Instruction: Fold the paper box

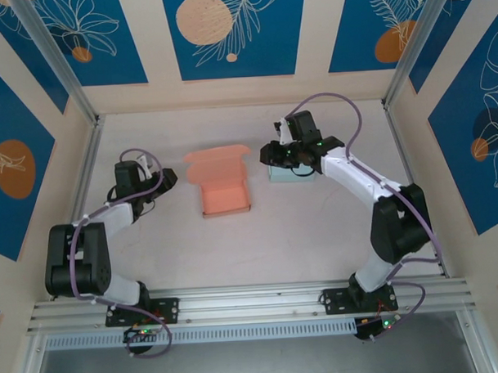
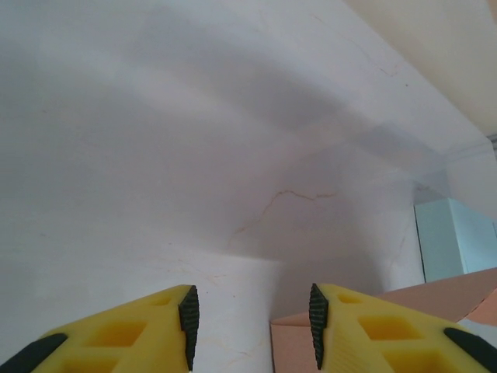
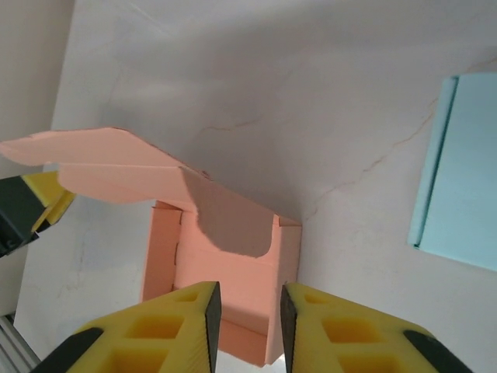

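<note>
Your box [image 1: 224, 187] sits mid-table, lid raised. Your left gripper [image 2: 252, 311] hangs just left of it, jaws parted, empty. Your right gripper [image 3: 248, 307] hovers to its right above a blue box [image 3: 458, 171], jaws narrowly apart, holding nothing.

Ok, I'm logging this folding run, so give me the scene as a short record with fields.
main box: orange paper box, mid-table, lid flap open
other box: light blue box, looks closed, to its right
left fingers: apart, empty, left of the orange box
right fingers: narrow gap, empty, raised near the blue box's left edge
</note>
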### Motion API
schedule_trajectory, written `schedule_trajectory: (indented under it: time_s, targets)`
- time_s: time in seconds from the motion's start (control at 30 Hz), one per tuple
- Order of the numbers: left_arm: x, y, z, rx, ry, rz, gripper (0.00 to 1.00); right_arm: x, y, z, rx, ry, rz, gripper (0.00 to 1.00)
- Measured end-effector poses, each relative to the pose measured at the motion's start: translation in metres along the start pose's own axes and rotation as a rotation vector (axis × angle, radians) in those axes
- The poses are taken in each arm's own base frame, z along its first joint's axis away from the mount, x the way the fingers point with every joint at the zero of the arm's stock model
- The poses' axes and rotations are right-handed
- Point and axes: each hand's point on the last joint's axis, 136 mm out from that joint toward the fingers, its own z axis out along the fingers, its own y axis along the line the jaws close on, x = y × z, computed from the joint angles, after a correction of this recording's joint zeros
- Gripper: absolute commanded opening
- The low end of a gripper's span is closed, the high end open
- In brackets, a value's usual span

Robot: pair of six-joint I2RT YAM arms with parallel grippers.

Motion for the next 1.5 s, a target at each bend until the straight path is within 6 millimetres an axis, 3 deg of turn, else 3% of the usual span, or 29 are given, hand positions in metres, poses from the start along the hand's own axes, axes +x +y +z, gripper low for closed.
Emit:
schedule_trajectory:
  time_s: [0.17, 0.47, 0.77, 0.93, 1.0, 1.13, 1.2, 1.37, 1.5]
  targets:
    - [0.002, -0.011, 0.004, 0.051, 0.011, 0.029, 0.39, 0.008, 0.007, 0.027, -0.048, 0.036, -0.019, 0.33]
    - [0.013, -0.029, 0.009, 0.105, 0.040, 0.073, 0.38, 0.014, 0.052, 0.052, -0.026, 0.035, -0.138, 0.37]
    - [0.023, -0.036, 0.012, 0.112, 0.068, 0.082, 0.42, 0.017, 0.041, 0.063, 0.140, 0.014, -0.193, 0.37]
    - [0.015, -0.037, -0.002, 0.067, 0.033, 0.104, 0.48, 0.026, 0.048, 0.061, 0.170, 0.034, -0.243, 0.37]
    - [0.006, -0.043, -0.013, 0.062, -0.005, 0.138, 0.51, 0.031, 0.054, 0.057, 0.173, 0.039, -0.271, 0.37]
    - [-0.010, -0.068, -0.038, 0.109, -0.081, 0.268, 0.68, 0.031, 0.068, 0.038, 0.177, 0.012, -0.323, 0.37]
    - [-0.012, -0.077, -0.045, 0.133, -0.098, 0.352, 0.69, 0.025, 0.070, 0.027, 0.188, -0.015, -0.336, 0.37]
    - [0.013, -0.085, -0.039, 0.134, -0.036, 0.541, 0.69, 0.010, 0.056, 0.016, 0.243, -0.056, -0.332, 0.37]
    - [0.033, -0.078, -0.026, 0.112, 0.049, 0.603, 0.69, 0.007, 0.043, 0.019, 0.276, -0.047, -0.325, 0.42]
